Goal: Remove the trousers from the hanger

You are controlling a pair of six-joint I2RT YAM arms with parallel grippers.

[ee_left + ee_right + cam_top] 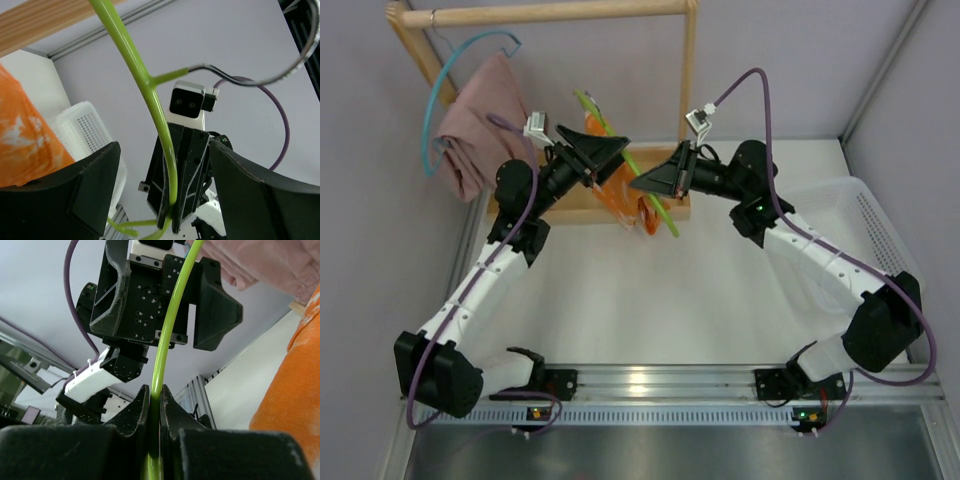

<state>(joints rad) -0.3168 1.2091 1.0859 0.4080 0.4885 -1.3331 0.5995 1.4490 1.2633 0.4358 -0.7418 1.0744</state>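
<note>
The orange trousers with a white pattern hang over a green hanger, tilted in front of the wooden rack. They also show in the left wrist view and the right wrist view. My right gripper is shut on the green hanger's rod. My left gripper is open, its jaws wide on either side of the rod without touching it. The pink trousers hang on a blue hanger at the left.
The wooden rack stands at the back, its base board behind the grippers. A white perforated basket sits at the right. Grey walls close in on the left and right.
</note>
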